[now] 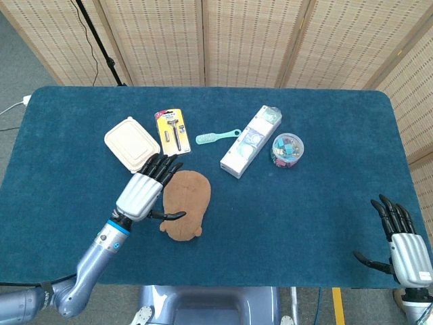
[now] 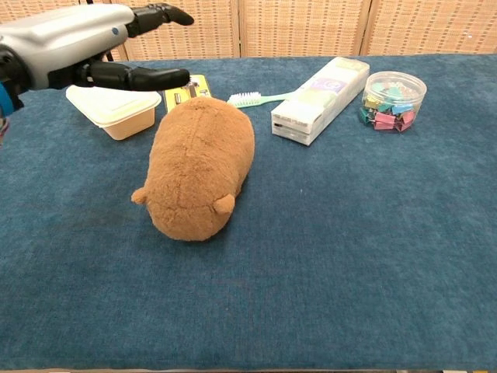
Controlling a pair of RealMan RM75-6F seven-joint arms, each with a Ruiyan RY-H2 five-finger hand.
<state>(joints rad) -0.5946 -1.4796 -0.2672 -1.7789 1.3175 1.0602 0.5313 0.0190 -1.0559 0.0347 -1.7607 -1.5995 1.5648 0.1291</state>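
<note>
A brown plush animal [image 1: 187, 203] [image 2: 200, 167] lies on the blue table [image 1: 304, 203], a little left of the middle. My left hand [image 1: 143, 193] [image 2: 78, 39] hovers open just above its left side, fingers spread and thumb reaching over the plush. It holds nothing. A cream lidded box [image 1: 132, 143] [image 2: 114, 102] sits just beyond the hand. My right hand [image 1: 403, 250] stays open by the table's near right corner, far from every object; the chest view does not show it.
Behind the plush lie a packaged razor [image 1: 172, 132], a teal brush [image 1: 216, 137] [image 2: 260, 98], a long white box [image 1: 250, 141] [image 2: 320, 99] and a round tub of coloured clips [image 1: 287, 149] [image 2: 392, 99]. Woven screens stand behind the table.
</note>
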